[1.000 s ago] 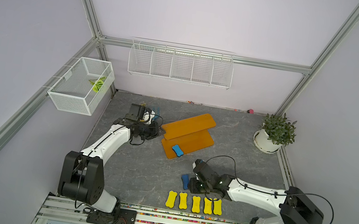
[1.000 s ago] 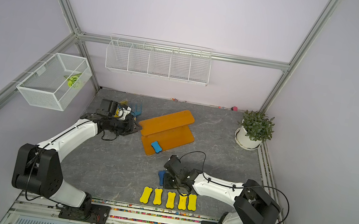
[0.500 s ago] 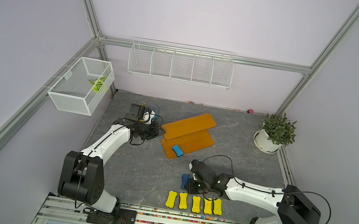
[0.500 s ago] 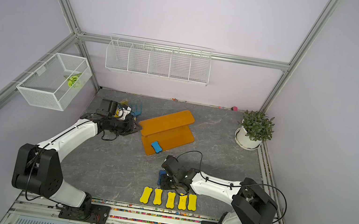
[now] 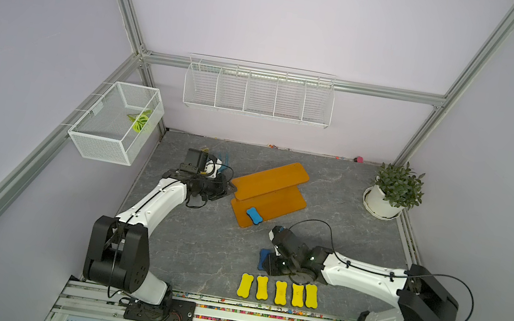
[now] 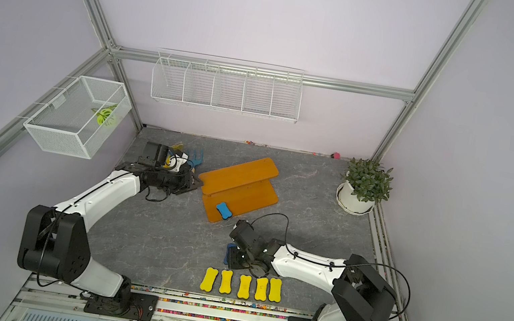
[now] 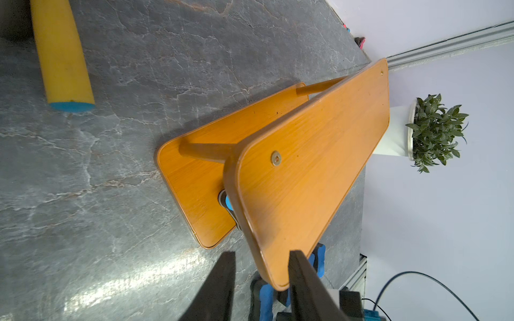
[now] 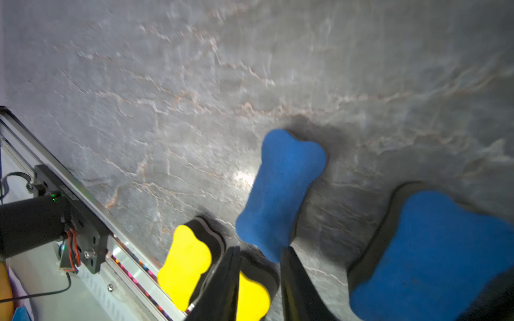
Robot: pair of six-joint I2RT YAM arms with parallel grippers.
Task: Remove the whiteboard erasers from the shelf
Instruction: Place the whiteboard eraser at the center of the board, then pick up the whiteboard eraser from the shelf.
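Jaws of the right gripper (image 8: 261, 250) flank the near end of a blue floor eraser (image 8: 281, 194); whether they pinch it I cannot tell. Those of the left gripper (image 7: 262, 253) stand apart astride a corner of the upper board (image 7: 311, 172) of the shelf (image 5: 270, 179), grey floor (image 7: 111, 194) showing between one finger (image 7: 225, 283) and the board's edge.

Each eraser is a bone-shaped foam block, matte and faintly pitted on top, over a dark felt layer. With the back wall as 12 o'clock in both top views, one blue shelf eraser (image 5: 253, 215) lies flat at the 7 o'clock end of the lower board (image 5: 280, 204). The blue floor eraser lies flat at 6 o'clock from the shelf, a second blue eraser (image 8: 434, 258) near it. Five yellow erasers (image 5: 280, 292) sit side by side farther out at 6 o'clock, near the front rail (image 5: 258, 315).

Both boards are glossy orange wood with visible grain, rounded corners and a screw head (image 7: 276, 159). The floor is grey, stone-look, with pale veins. A potted plant (image 5: 393, 191) stands at 2 o'clock.
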